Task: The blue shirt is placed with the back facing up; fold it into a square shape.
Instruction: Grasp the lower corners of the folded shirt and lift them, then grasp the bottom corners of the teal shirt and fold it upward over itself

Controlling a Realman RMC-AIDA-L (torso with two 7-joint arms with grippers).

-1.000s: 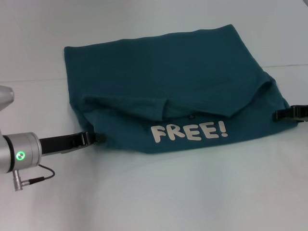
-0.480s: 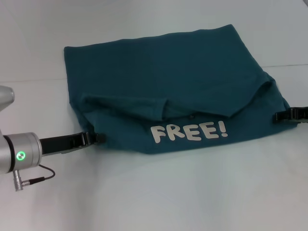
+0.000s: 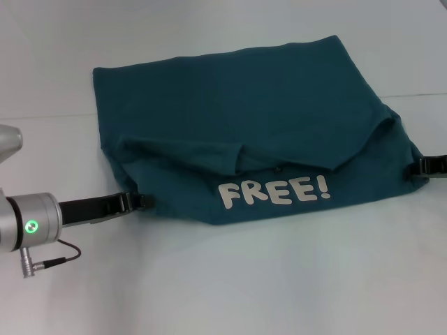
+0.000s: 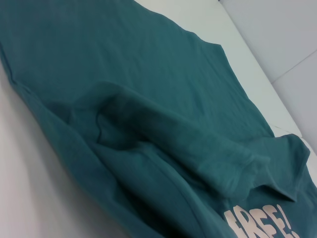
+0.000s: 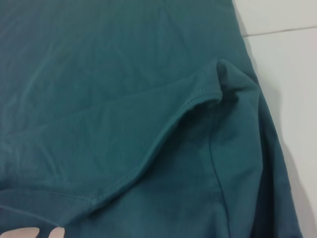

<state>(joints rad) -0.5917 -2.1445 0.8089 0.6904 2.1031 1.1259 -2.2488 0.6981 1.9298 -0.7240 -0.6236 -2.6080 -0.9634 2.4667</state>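
Observation:
The blue shirt lies spread on the white table, its near part folded back so the cream "FREE!" lettering faces up. A sleeve fold bunches across its middle, and a hemmed edge shows in the right wrist view. My left gripper sits low on the table at the shirt's near left edge, touching it or nearly so. At the shirt's right edge, my right gripper reaches in from the frame's side.
The white table extends bare in front of the shirt and to its left. A cable and plug hang under the left wrist. A seam line in the table surface runs behind the shirt.
My right gripper has come down a little and is closing. The left arm and the shirt have not moved.

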